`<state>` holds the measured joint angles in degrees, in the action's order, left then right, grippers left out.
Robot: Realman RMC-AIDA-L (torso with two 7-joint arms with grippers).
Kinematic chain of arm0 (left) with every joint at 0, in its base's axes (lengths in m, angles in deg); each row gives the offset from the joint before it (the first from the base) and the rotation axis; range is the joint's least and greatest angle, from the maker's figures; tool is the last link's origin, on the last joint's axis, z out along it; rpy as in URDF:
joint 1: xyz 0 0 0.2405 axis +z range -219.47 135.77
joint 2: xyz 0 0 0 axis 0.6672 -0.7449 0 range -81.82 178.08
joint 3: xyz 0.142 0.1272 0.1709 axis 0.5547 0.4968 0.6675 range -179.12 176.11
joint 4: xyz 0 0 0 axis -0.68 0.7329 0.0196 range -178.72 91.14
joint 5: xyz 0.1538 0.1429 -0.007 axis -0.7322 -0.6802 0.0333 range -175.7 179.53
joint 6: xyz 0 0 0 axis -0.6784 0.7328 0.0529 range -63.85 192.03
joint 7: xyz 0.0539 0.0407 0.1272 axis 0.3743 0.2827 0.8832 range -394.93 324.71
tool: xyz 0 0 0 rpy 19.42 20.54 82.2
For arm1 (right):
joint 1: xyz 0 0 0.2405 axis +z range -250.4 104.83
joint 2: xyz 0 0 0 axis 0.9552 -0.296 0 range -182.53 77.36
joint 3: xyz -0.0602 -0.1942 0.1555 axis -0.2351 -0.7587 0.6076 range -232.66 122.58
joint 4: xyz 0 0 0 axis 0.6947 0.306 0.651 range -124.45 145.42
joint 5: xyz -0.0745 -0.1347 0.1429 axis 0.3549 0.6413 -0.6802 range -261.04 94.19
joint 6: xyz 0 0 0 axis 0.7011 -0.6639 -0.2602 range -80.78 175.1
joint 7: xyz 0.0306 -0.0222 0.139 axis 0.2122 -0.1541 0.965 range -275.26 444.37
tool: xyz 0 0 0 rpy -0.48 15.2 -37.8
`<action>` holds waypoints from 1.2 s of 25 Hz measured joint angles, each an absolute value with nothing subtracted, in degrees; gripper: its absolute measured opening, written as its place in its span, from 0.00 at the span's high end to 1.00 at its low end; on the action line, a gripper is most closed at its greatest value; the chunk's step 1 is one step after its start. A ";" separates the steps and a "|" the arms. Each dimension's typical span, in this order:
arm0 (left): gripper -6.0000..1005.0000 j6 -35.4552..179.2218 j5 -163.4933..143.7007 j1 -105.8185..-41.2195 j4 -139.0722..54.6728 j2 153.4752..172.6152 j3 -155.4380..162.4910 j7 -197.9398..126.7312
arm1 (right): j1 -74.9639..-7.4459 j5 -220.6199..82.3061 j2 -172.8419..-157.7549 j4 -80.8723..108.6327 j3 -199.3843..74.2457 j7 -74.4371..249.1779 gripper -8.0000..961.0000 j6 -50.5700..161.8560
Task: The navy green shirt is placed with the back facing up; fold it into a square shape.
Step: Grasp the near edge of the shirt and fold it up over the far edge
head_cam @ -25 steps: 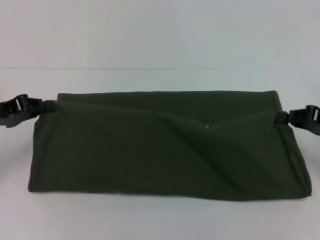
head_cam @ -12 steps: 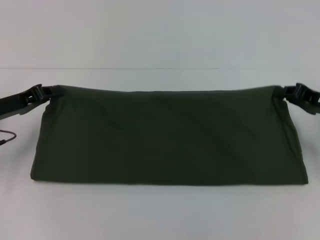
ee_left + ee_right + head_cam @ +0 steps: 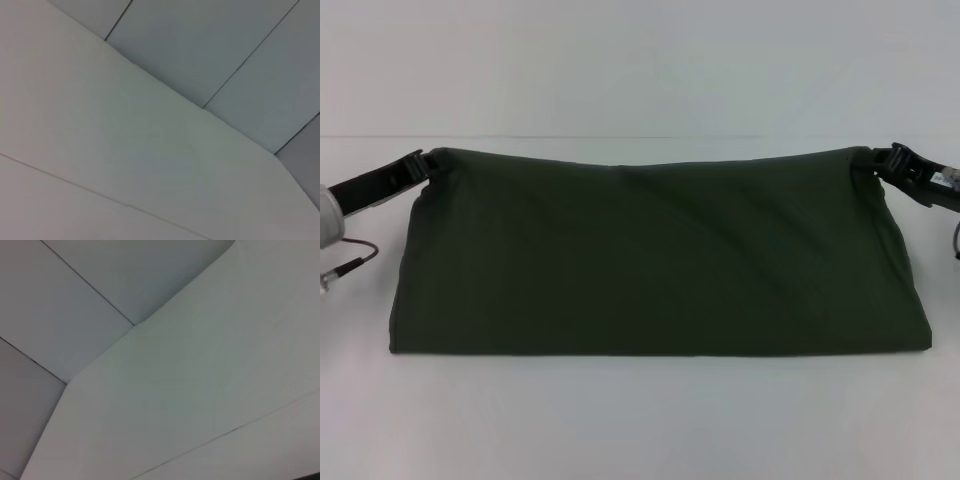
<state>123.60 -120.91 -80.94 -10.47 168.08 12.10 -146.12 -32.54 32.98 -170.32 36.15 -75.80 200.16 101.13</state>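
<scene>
The navy green shirt (image 3: 650, 260) is folded into a wide band across the white table in the head view. Its near edge rests on the table and its far edge is lifted. My left gripper (image 3: 423, 163) is shut on the far left corner of the shirt. At the opposite far corner my right gripper (image 3: 880, 165) is shut on the fabric too. Between the two grippers the far edge runs taut. Neither wrist view shows the shirt or any fingers.
The white table (image 3: 640, 420) extends in front of the shirt and behind it to a pale wall. A thin cable (image 3: 350, 262) hangs by my left arm at the left edge. Both wrist views show only pale panels with seams.
Both grippers have moved farther away with the shirt's far corners. The sagging creases in the middle have pulled out and the fabric now hangs smoother and tauter.
</scene>
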 joint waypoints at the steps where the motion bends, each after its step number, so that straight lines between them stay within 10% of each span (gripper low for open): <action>1: 0.96 122.75 -120.64 -81.13 -10.63 168.31 12.11 -145.54 | -32.38 32.66 -170.70 36.12 -75.80 199.58 0.95 100.45; 23: 0.96 107.25 -103.23 -82.57 -19.66 172.19 11.80 -124.82 | -30.94 20.96 -172.33 28.75 -75.75 177.87 0.95 89.87; 30: 0.69 107.45 -86.76 -82.06 -27.95 172.32 11.55 -103.93 | -32.35 11.67 -172.45 25.47 -75.47 167.94 0.72 89.89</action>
<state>107.45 -86.76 -82.06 -27.95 172.32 11.55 -103.93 -32.35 11.67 -172.45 25.47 -75.47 167.94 89.89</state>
